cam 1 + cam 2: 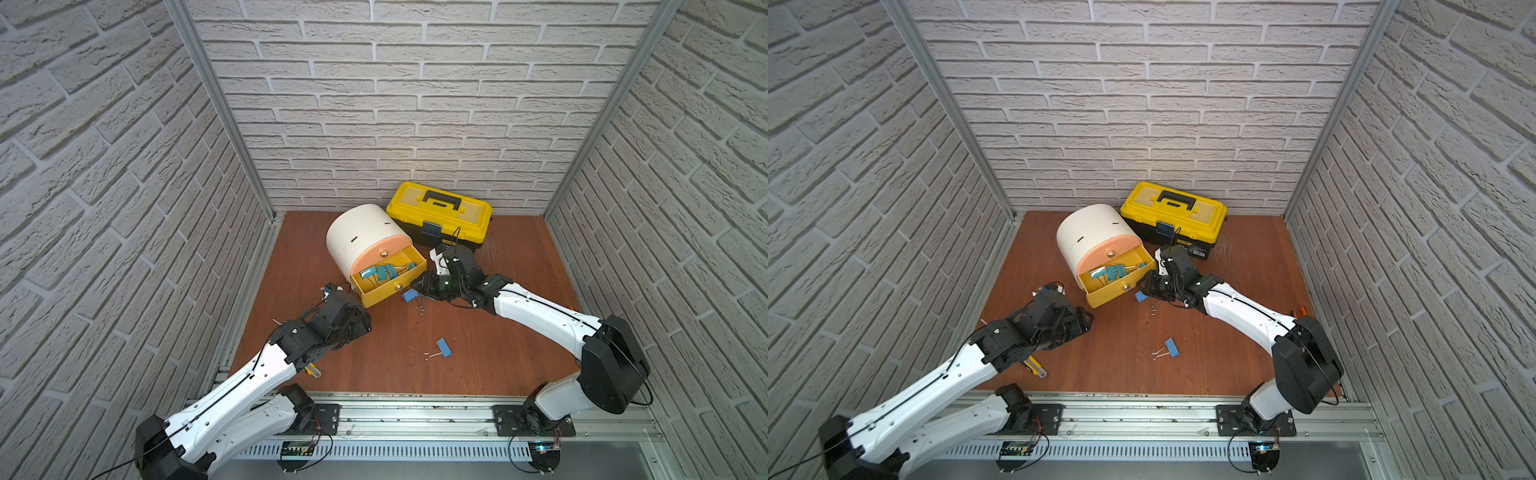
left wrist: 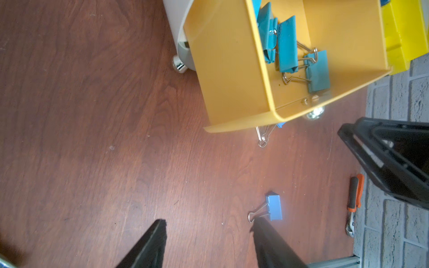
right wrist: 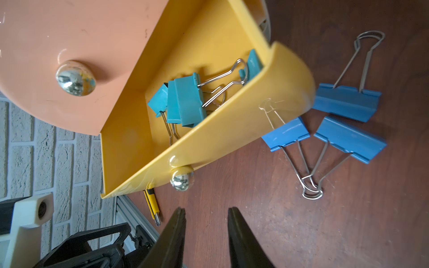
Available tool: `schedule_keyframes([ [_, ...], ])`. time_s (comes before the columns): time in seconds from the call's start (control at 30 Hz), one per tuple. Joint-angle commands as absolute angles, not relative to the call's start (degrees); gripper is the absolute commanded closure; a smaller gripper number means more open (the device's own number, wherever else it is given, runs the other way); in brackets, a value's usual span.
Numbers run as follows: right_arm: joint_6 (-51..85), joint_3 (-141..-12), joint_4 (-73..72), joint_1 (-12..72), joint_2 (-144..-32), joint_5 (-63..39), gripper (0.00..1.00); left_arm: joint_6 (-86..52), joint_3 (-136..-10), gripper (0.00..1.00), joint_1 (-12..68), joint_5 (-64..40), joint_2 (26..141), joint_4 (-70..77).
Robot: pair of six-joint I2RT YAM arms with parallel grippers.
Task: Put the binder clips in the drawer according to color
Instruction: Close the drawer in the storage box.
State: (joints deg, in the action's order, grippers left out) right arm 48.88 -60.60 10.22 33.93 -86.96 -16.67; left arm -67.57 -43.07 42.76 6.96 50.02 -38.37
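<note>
The drawer cabinet [image 1: 361, 237], a white drum, lies at the back middle with its yellow drawer [image 3: 232, 132] pulled out. Several teal binder clips [image 3: 185, 102] lie inside it. Three blue binder clips [image 3: 346, 102] rest on the table beside the drawer's front corner, and another blue clip [image 1: 444, 347] lies alone mid-table. My right gripper [image 3: 207, 211] is open and holds nothing, just short of the yellow drawer's knob [image 3: 181, 181]. My left gripper [image 2: 209, 224] is open over bare table, with the lone blue clip [image 2: 274, 207] just past one fingertip.
A yellow-black toolbox [image 1: 438, 212] stands behind the cabinet at the back wall. A utility knife [image 1: 312, 371] lies under my left arm. Orange-handled pliers [image 2: 355, 195] lie by the right wall. The peach drawer front [image 3: 69, 34] is closed above the yellow one.
</note>
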Motion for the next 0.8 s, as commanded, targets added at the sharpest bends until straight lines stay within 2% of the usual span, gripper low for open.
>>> schedule_keyframes([
  [0.0,48.8,-59.3,3.7,35.0,-87.9,-18.8,0.68,-66.7,-42.4,0.35,42.1,7.4,50.5,-34.6],
  [0.33,49.1,-57.7,-2.5,37.1,-89.7,-18.0,0.63,-65.0,-43.4,0.34,40.1,5.8,50.6,-35.3],
  [0.77,49.3,-59.1,-4.4,38.1,-93.1,-17.0,0.65,-63.8,-44.0,0.33,37.7,4.4,47.6,-39.1],
])
